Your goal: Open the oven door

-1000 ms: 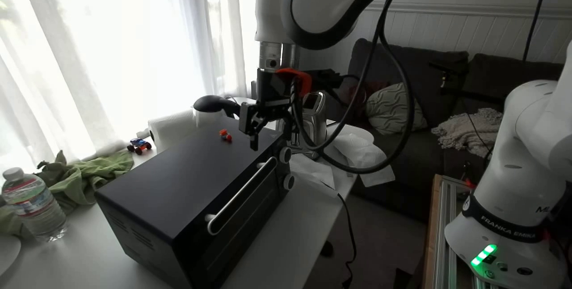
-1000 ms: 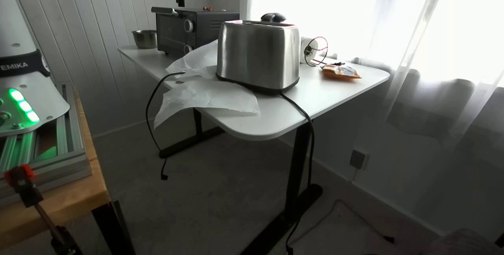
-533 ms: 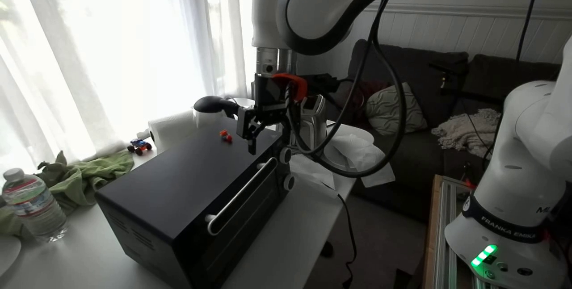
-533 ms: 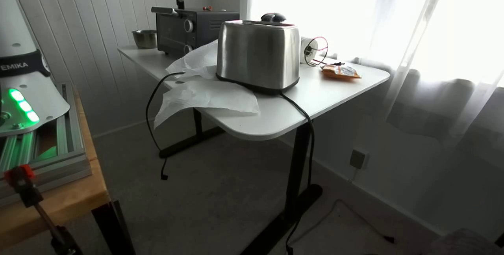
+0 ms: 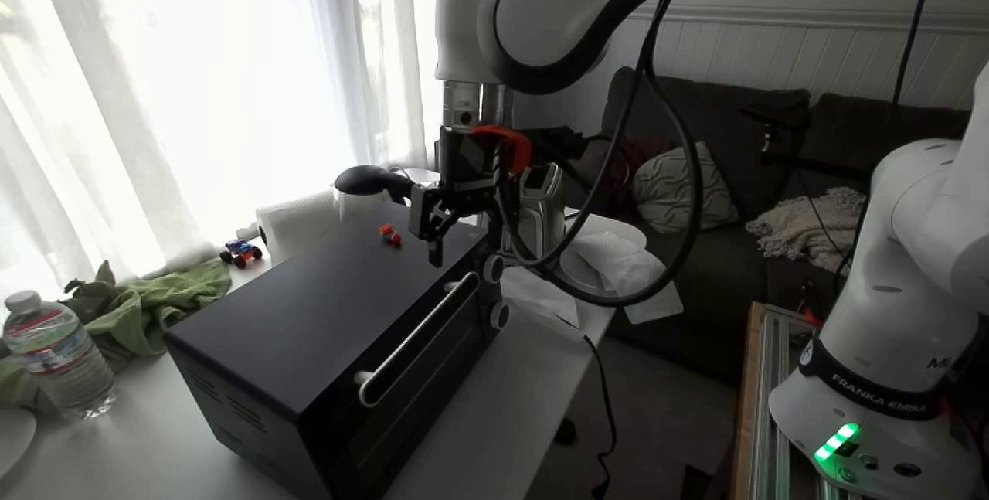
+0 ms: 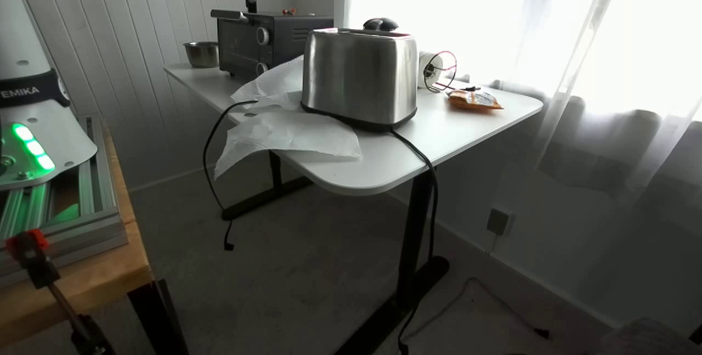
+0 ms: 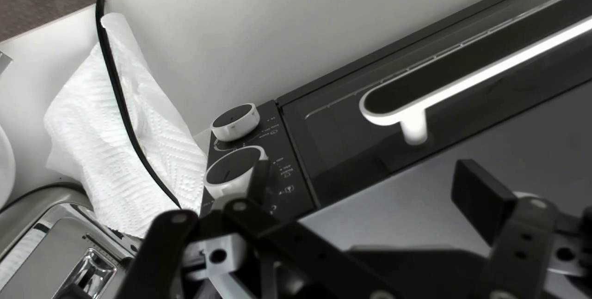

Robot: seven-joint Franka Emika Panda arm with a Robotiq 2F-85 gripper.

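Observation:
The oven door [image 5: 433, 376] is the black glass front of the black countertop oven [image 5: 309, 299] and is shut. It also shows in an exterior view [image 6: 237, 42] and the wrist view [image 7: 342, 137]. Its silver bar handle [image 7: 490, 70] runs along the door's upper part and shows in both exterior views [image 5: 417, 338] [image 6: 228, 15]. My gripper [image 5: 466, 245] points down above the oven's top front edge, near the knob end of the handle. In the wrist view my gripper [image 7: 372, 192] is open and empty, its fingers wide apart, not touching the handle.
Two knobs [image 7: 235, 169] sit beside the door. A silver toaster [image 6: 359, 78] and paper towels [image 6: 290, 135] are near the knob end. A small orange toy [image 5: 390, 235] lies on the oven. A water bottle [image 5: 58, 353] and green cloth [image 5: 166, 295] are to the left of the oven in an exterior view.
My gripper has moved down a little toward the oven's top, and slightly left in an exterior view. In the last half second nothing visibly moved. The oven door stays shut.

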